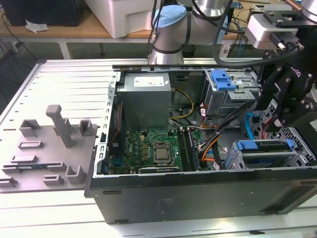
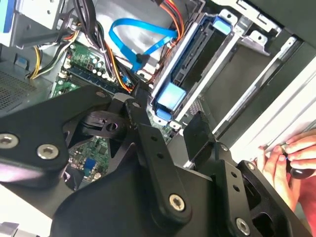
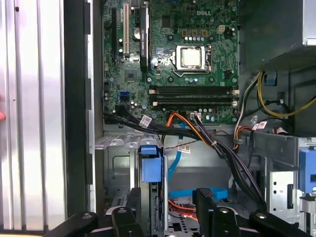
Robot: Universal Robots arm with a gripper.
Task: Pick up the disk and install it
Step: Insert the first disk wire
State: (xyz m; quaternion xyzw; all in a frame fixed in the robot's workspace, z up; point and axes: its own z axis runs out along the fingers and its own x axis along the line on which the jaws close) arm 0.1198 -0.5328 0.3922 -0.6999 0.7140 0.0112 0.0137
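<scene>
The disk (image 1: 262, 146) sits on edge in the drive bay at the case's front corner, on the exterior view's right, with its blue carrier rail facing up. My black gripper (image 1: 281, 116) hangs just above it. In the second wrist view the gripper (image 2: 168, 118) is open, and the disk's blue end tab (image 2: 170, 98) lies beyond the gap. The first wrist view shows the gripper (image 3: 168, 200) with one finger (image 3: 133, 200) beside the disk (image 3: 150, 168) and the other finger (image 3: 203, 197) well apart from it. Nothing is held.
The open computer case (image 1: 198, 193) lies on a slatted table. Inside are the motherboard (image 1: 153, 148), power supply (image 1: 146, 99), a blue-handled grey drive cage (image 1: 225, 87) and loose cables (image 3: 197, 136). A grey fixture tray (image 1: 44, 148) lies at the exterior view's left. A person's hands are at the table edge.
</scene>
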